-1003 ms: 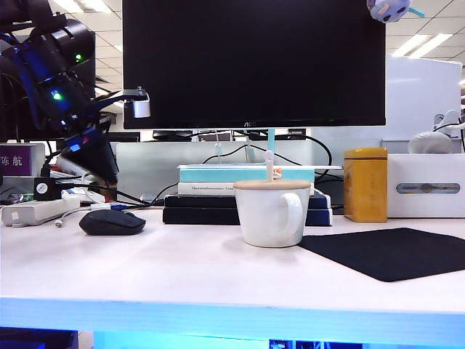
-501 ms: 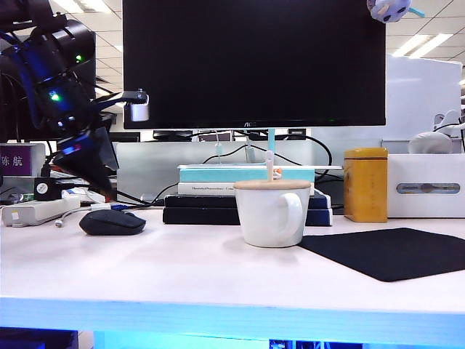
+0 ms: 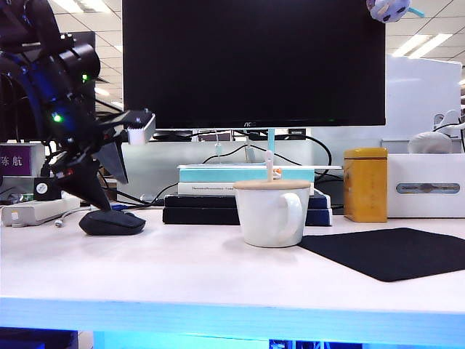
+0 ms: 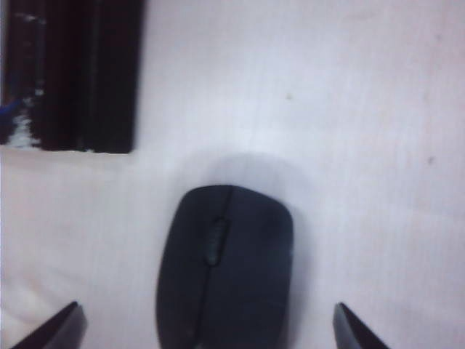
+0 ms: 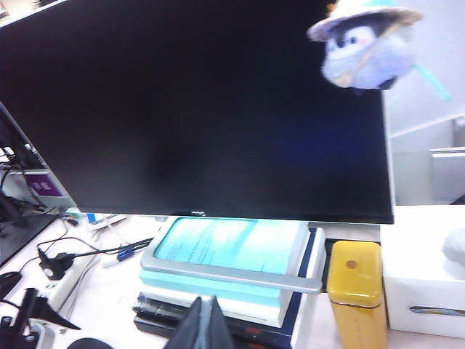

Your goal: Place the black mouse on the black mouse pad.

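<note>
We see the left gripper [image 4: 207,327] spread wide astride the black mouse [image 4: 224,267], seemingly lengthwise between the fingers; right gripper [image 5: 203,323] pinched closed, aloft.

One small matte black mouse [image 3: 112,222], one flat black fabric mouse pad [image 3: 391,251], one white lidded mug [image 3: 272,212], one yellow tin [image 3: 365,184], two grippers counted, left gripper [image 3: 102,190], right gripper [image 5: 205,329].

Bright overhead office lighting; left wrist view soft, blurred; blue glare along table [image 3: 218,313] front edge.

left tool [image 3: 102,190] lowered over black mouse [image 3: 112,222], opened
</note>
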Available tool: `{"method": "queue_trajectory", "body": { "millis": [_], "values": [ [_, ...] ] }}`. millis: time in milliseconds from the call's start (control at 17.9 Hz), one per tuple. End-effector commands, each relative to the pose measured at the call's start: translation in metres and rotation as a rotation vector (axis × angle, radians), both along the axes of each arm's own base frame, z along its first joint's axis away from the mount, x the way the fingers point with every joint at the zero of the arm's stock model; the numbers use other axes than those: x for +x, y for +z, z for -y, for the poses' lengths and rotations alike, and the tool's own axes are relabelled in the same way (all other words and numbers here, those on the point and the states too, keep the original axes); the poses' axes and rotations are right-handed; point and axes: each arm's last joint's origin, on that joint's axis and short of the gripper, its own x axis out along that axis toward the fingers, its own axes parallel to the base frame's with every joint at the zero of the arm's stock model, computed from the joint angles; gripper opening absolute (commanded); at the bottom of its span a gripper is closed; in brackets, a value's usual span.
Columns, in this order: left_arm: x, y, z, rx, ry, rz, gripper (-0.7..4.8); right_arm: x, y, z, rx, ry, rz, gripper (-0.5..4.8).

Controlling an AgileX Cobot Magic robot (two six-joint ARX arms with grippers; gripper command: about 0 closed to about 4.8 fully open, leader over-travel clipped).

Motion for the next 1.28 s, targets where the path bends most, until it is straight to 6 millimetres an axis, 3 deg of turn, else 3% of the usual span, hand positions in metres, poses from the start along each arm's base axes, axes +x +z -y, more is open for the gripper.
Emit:
{"method": "queue_trajectory", "body": {
  "millis": [56,613,1114,1170,1226,1281],
  "values": [
    [0.007,-0.012,0.002,0.002,-0.022,0.001,4.79,-0.002,0.004,0.0,-0.001,0.016,0.025,-0.02],
    [0.027,-0.051,-0.002,0.043,0.021,0.012,4.79,-0.002,0.004,-0.001,0.0,0.04,0.026,-0.02],
    [0.025,-0.054,-0.003,0.034,0.081,-0.031,4.79,-0.002,0.007,-0.001,-0.001,0.04,0.056,-0.02],
    [0.026,-0.054,-0.003,0.032,0.08,-0.027,4.62,-0.002,0.007,-0.001,-0.001,0.041,0.056,-0.02],
    [0.026,-0.054,-0.003,0.033,0.081,-0.027,3.93,-0.002,0.007,-0.001,-0.001,0.042,0.056,-0.02],
    [0.026,-0.054,-0.003,0.033,0.081,-0.027,2.68,-0.002,0.007,-0.001,-0.001,0.042,0.056,-0.02]
  ]
}}
